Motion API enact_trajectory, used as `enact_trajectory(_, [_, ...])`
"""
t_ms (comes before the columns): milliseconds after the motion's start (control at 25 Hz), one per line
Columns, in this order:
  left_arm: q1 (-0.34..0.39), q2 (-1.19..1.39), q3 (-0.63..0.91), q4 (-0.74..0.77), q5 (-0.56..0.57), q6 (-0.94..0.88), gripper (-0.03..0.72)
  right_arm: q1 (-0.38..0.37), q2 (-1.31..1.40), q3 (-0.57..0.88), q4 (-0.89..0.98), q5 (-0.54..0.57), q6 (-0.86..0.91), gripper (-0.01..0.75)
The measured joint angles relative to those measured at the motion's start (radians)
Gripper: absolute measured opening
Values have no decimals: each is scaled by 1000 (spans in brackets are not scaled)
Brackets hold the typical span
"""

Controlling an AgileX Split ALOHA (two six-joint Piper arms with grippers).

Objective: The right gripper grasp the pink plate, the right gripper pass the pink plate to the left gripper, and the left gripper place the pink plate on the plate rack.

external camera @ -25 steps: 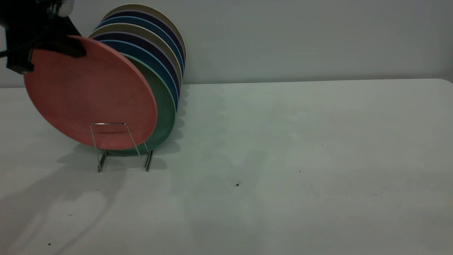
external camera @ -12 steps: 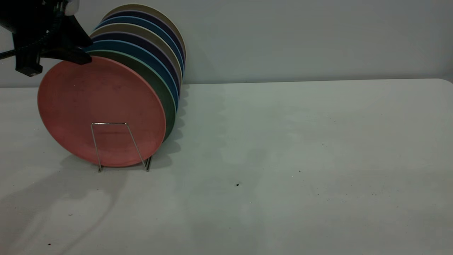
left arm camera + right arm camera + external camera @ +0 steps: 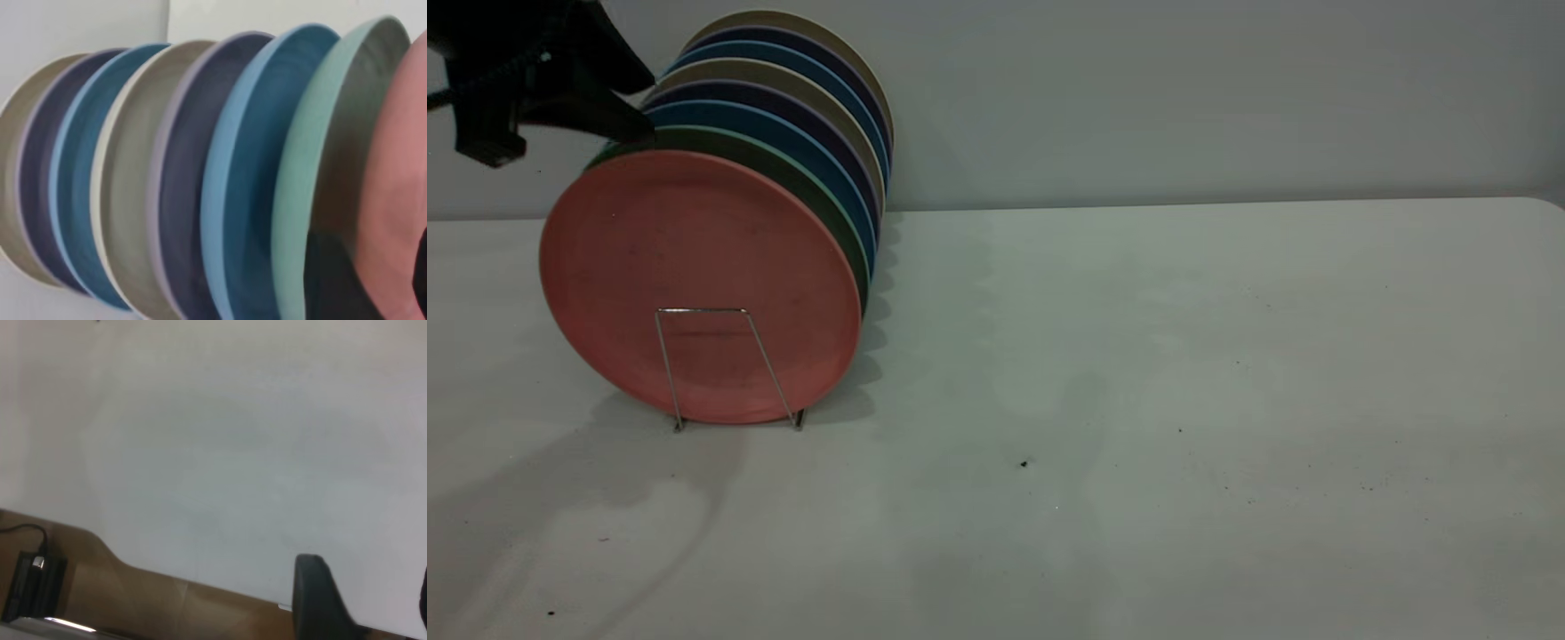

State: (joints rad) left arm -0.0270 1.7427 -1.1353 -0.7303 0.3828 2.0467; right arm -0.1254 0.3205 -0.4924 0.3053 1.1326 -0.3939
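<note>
The pink plate (image 3: 698, 284) looks like matt plastic, faintly scuffed, with no shine on its face. The plate rack (image 3: 725, 364) is thin bare metal wire, silvery and slightly glinting. The teal-green plate (image 3: 313, 173) behind it is the same dull plastic. The surface (image 3: 1138, 400) is pale, smooth, matt and flecked with dark specks. The left claw (image 3: 609, 111) is matt black.

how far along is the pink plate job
Nearly finished. The pink plate stands upright in the plate rack, frontmost, against the teal-green plate. The left pincer hovers open at its top rim, no longer gripping. Only pulling clear remains. The right pincer is away over bare table.
</note>
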Motion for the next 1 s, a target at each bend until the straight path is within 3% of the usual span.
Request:
enact_trajectory(400, [0,-87,1,1,13,-187,337,0,0,0,-2,0,0,386])
enact_trajectory(600, [0,-270,1,10,67,-510,337,0,0,11,-93,0,66,386])
enact_trajectory(840, [0,-510,1,159,231,-964,337,30,0,13,-144,0,139,386])
enact_trajectory(1000, [0,-637,1,364,450,-1219,337,82,0,13,-162,0,163,386])
